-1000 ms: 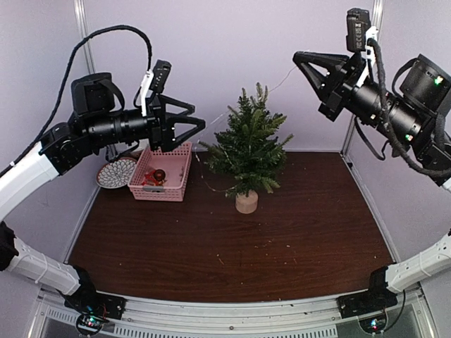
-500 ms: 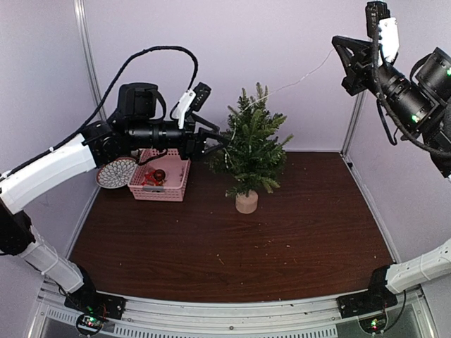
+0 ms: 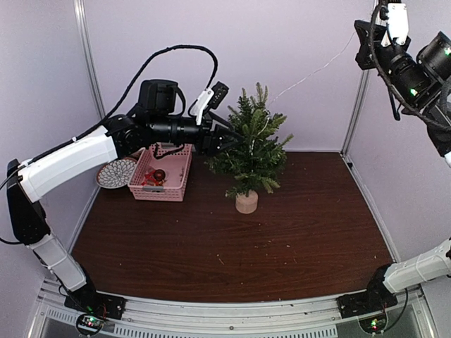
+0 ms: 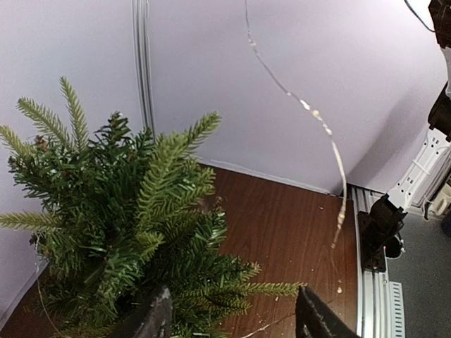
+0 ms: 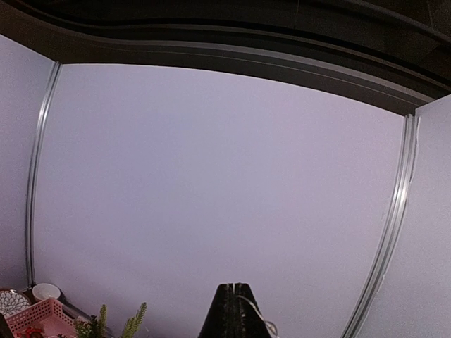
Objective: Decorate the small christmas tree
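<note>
The small christmas tree [image 3: 248,148] stands upright on the table [image 3: 282,239], toward its back. The left claw [image 3: 231,141], fingers apart, is in among the tree's left branches. High to the tree's right, the right claw [image 3: 363,44] is pinched on a thin wire [image 4: 308,105] from the treetop.

small christmas tree [image 3: 248,151], bushy dark green, upright on pale wooden stump
</note>
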You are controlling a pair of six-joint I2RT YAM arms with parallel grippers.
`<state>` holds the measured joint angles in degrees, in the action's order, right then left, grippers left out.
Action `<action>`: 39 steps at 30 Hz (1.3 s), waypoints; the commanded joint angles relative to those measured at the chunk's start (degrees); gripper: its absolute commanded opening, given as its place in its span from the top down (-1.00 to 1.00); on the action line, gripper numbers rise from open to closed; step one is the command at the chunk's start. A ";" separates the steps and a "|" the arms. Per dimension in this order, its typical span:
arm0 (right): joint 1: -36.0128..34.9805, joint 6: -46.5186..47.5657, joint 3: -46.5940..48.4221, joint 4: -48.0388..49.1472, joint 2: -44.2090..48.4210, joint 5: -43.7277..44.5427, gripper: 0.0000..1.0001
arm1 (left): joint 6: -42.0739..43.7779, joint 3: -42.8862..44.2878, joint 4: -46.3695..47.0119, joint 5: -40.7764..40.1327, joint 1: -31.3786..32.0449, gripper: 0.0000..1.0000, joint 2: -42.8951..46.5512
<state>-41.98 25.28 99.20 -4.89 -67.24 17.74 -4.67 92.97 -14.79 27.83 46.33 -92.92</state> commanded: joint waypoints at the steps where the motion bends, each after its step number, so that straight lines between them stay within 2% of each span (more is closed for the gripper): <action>1: 3.39 0.55 3.22 0.53 -2.14 -0.27 1.00 | 3.50 0.14 0.92 -3.39 -0.29 -0.27 2.04; 6: 7.29 -1.21 5.42 -0.43 -3.89 -1.73 1.00 | 5.98 -2.64 -1.93 -8.20 -1.93 -0.28 6.10; 12: 8.92 -3.52 6.89 -0.84 -4.26 -4.62 1.00 | -4.15 -6.73 0.12 -11.45 -7.28 -0.24 8.38; 16: 9.02 -3.81 8.52 -1.47 -4.72 -5.48 1.00 | -7.86 -5.97 0.88 -8.26 -9.20 -0.19 6.07; 26: 9.11 -3.80 12.10 -2.74 -6.28 -6.73 1.00 | -11.27 -0.22 2.64 -1.79 -9.32 -0.01 -1.60; 29: 9.11 -3.82 12.81 -2.85 -6.60 -7.07 1.00 | -11.75 1.63 2.44 -1.68 -9.40 0.14 -3.61; 36: 9.24 -2.66 15.00 -2.92 -7.17 -6.97 1.00 | -13.69 2.60 4.03 -0.35 -9.90 0.65 -5.58; 39: 9.28 -2.27 16.70 -2.85 -7.90 -6.88 1.00 | -14.71 2.42 4.23 -0.38 -10.56 0.95 -5.91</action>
<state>-33.17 22.46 112.90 -8.12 -74.65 11.53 -17.56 93.58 -13.82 26.30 36.73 -98.15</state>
